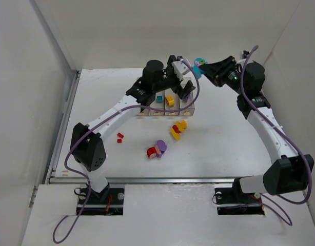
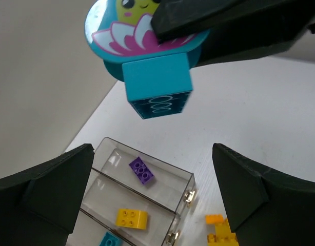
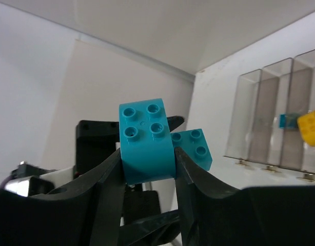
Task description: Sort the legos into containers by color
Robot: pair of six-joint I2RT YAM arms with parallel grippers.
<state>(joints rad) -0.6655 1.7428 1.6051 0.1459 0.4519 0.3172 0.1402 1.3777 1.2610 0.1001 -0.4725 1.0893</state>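
My right gripper [image 1: 206, 69] is shut on a teal lego clump [image 1: 199, 65] with a printed flower-face piece, held in the air behind the containers [image 1: 165, 111]. In the right wrist view the clump [image 3: 147, 134] sits between the fingers of that gripper [image 3: 147, 151]. My left gripper [image 1: 184, 82] is open and empty above the bins' right end. Its wrist view shows the clump [image 2: 157, 84] above, and a purple brick [image 2: 141, 169], a yellow brick [image 2: 131, 218] and a teal brick [image 2: 110, 240] in separate bins [image 2: 185, 177].
On the table in front of the bins lie a yellow-red clump [image 1: 179, 128], a red-purple clump [image 1: 156, 149] and two small red bricks [image 1: 120, 137]. White walls stand on the left, back and right.
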